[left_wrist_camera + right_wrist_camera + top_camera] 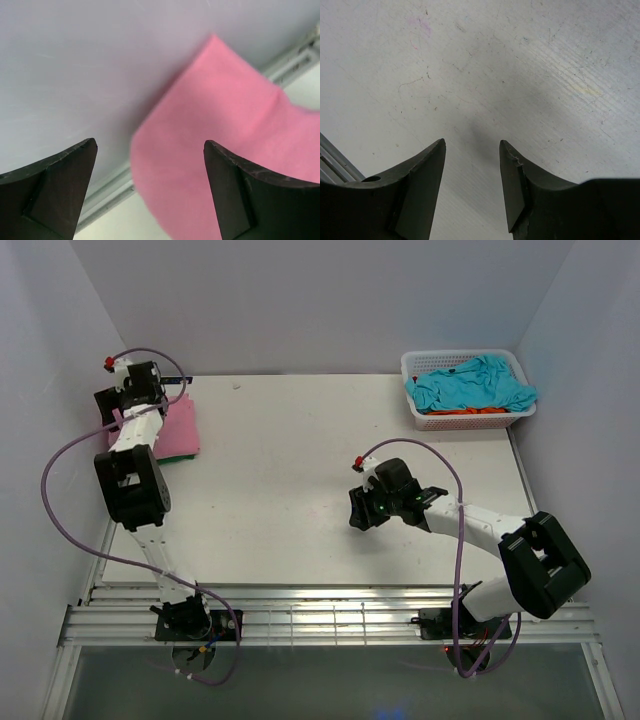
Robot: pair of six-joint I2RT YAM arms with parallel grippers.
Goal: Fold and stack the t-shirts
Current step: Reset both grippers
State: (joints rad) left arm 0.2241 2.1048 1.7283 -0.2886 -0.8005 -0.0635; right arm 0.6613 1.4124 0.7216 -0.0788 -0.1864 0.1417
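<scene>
Top external: folded pink t-shirt (180, 430), far left, long axis running left to right. Left gripper (150, 147) at its left end, fingers spread, empty. Right gripper (472, 145) mid-table, likewise spread, empty.

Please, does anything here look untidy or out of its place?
Only the turquoise t-shirt: it lies crumpled in the white basket, one part hanging over the rim, atop an orange one. The pink t-shirt looks neatly folded.
</scene>
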